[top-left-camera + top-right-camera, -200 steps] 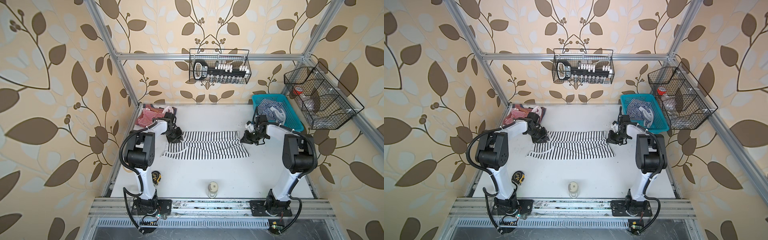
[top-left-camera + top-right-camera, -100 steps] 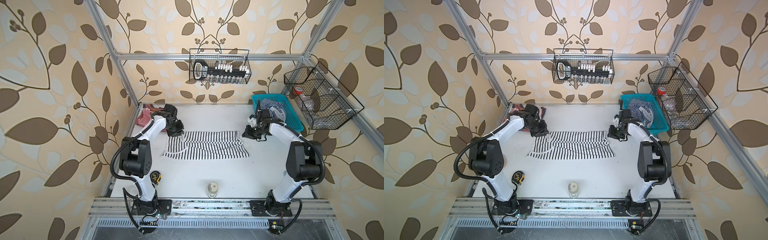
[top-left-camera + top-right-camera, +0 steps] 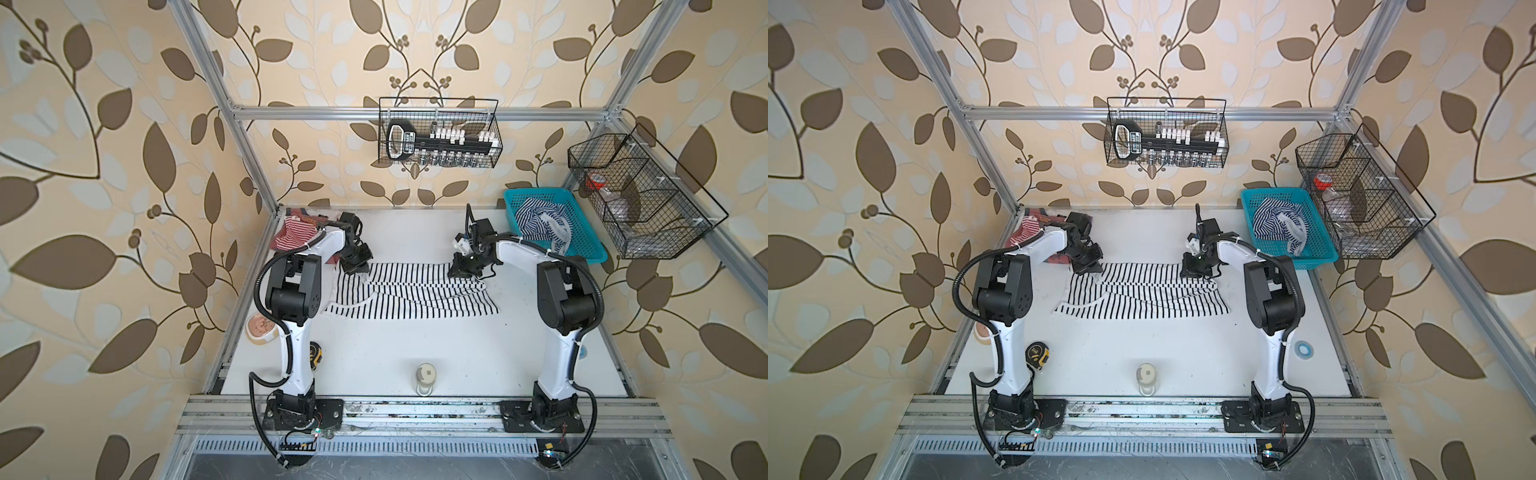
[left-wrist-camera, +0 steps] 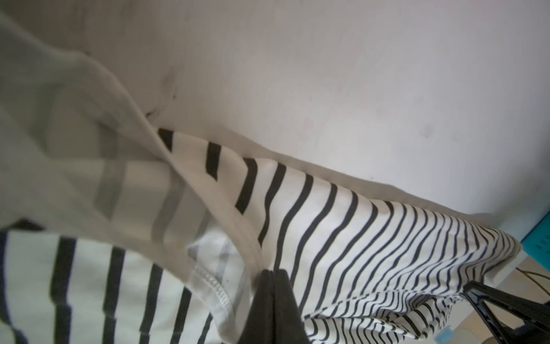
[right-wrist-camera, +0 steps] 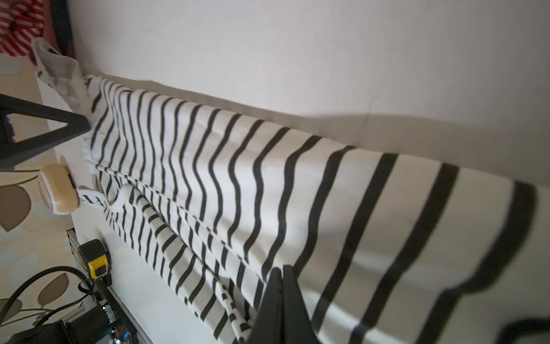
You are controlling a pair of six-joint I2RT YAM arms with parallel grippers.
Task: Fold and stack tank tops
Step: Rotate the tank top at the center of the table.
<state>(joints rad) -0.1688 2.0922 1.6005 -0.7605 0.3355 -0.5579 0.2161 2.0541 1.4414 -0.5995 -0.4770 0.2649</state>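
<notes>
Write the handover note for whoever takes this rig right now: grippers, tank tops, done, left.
Left gripper: shut on the far left corner of the black-striped tank top.
Right gripper: shut and empty, over its far right part.
That top lies spread across the middle of the table.
Red-and-white top: bunched at the table's far left corner, partly behind the left arm.
Navy-striped top: crumpled in the blue basket.
Done: far left corner gripped; no folded stack visible.
Left: fold this top, then the other two, and stack them.
</notes>
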